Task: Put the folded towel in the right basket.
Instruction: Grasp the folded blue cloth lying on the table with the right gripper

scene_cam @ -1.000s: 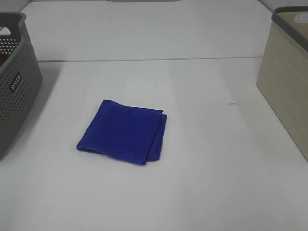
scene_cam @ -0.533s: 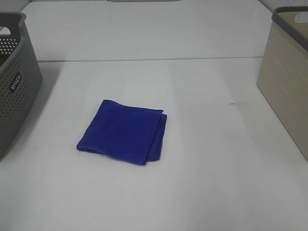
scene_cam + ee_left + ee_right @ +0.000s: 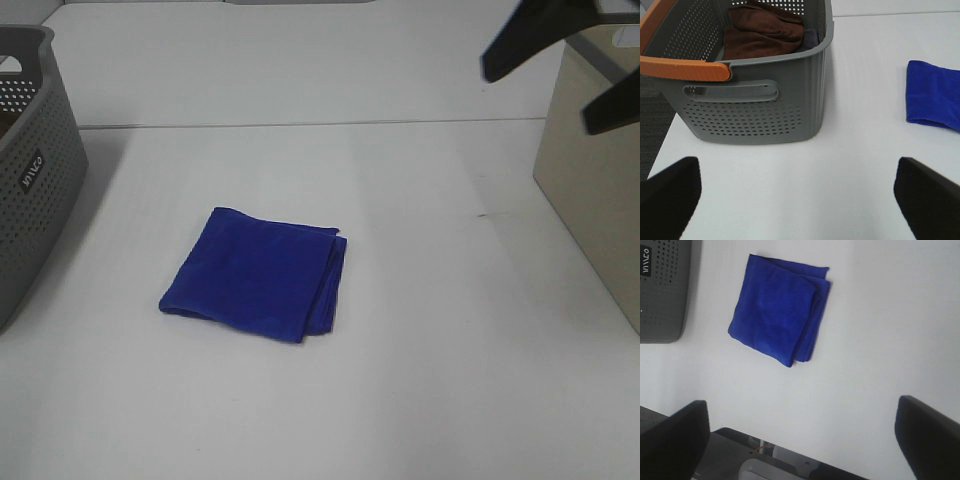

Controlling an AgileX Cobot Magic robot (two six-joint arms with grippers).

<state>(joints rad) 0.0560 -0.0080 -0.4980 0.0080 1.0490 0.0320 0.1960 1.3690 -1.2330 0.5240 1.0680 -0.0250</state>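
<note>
right tool [image 3: 538,97] spread wide, up near beige right basket [image 3: 590,180] | left tool [image 3: 799,197] spread too | my worry: pinching 1 layer unfolds blue folded towel [image 3: 255,273] mid-carry

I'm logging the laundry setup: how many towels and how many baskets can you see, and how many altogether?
Towels: 3 (blue towel; brown towel and dark grey towel inside the grey basket)
Baskets: 2 (grey basket, beige basket)
Total: 5
</note>
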